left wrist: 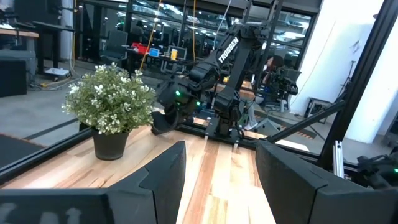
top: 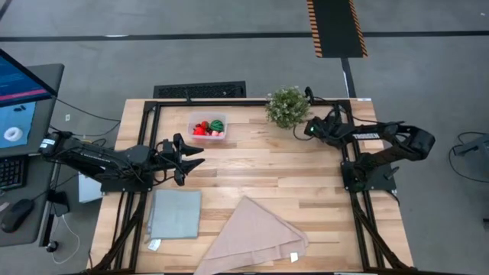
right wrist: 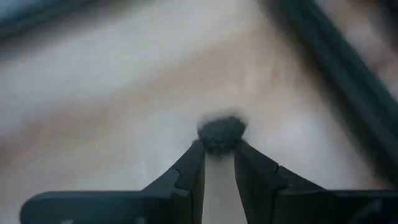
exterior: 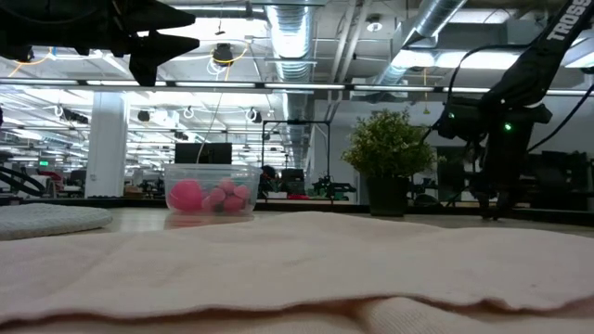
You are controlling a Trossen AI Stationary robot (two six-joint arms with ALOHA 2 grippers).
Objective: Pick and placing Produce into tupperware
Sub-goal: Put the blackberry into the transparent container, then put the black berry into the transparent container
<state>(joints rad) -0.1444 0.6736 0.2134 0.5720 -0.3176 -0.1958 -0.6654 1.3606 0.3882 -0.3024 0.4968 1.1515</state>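
Observation:
The clear tupperware (top: 208, 127) stands near the table's far edge and holds red, pink and green produce (exterior: 212, 195). My right gripper (top: 308, 130) is at the far right beside the potted plant, slanting down at the wood. It is shut on a small dark, bumpy piece of produce (right wrist: 221, 132). My left gripper (top: 191, 156) hovers open above the table's left middle, with nothing between its fingers (left wrist: 168, 180). My right gripper pinches the dark piece (right wrist: 219, 144) by two opposite sides, at the free ends of its two fingers. The fingers come slanting down from above. Whether the piece rests on the wood or is lifted clear, I cannot tell.
A bushy potted plant (top: 288, 106) stands right next to my right gripper. A grey-blue cloth (top: 175, 215) and a beige folded cloth (top: 256, 237) lie near the front edge. Black frame rails (top: 359, 206) run along the table's sides.

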